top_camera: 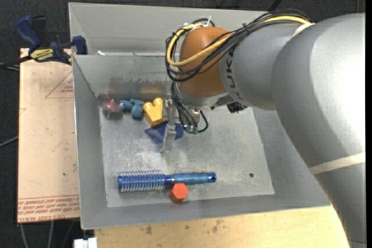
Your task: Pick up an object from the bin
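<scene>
**A:** How far along is the pick?

**B:** Nothing looks lifted yet. A dark blue wedge (156,135) lies mid-floor of the bin (87,125), with the gripper (169,137) down against it. Its grip cannot be told.

**A:** What crowds it?

**B:** A yellow block (154,112) sits just behind the wedge. A blue brush (165,180) lies along the front edge, well apart.

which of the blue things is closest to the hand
The dark blue wedge-shaped piece mid-bin, right beside the hand. The light blue toy lies further back, the blue hairbrush along the front wall.
</scene>
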Tool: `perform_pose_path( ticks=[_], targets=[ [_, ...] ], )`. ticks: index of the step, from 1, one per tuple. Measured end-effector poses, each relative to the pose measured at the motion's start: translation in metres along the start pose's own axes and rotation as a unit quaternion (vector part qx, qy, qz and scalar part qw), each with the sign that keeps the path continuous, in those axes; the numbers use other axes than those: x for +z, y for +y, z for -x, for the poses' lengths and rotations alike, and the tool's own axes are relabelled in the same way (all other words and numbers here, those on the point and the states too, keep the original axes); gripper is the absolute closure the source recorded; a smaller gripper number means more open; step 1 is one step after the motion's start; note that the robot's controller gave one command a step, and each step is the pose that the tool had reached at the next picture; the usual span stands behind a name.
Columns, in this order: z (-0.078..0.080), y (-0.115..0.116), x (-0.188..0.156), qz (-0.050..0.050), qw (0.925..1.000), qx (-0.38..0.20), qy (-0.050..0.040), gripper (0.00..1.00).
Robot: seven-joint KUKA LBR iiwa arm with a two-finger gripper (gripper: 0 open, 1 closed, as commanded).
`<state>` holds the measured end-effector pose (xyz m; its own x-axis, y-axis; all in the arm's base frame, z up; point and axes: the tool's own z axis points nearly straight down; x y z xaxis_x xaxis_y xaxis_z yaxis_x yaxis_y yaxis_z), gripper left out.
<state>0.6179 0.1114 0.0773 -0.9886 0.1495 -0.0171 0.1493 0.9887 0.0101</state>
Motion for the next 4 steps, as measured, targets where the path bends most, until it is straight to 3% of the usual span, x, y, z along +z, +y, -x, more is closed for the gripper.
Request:
perform_pose_path(
  ticks=[1,3,4],
  targets=[
    [0.0,-0.001,0.001,0.0,1.0,0.001,0.0009,1.0],
    [0.004,0.001,-0.103,-0.003,1.0,0.0,0.005,1.0],
    [0.005,0.002,-0.11,-0.004,1.0,0.0,0.0068,1.0]
  ],
)
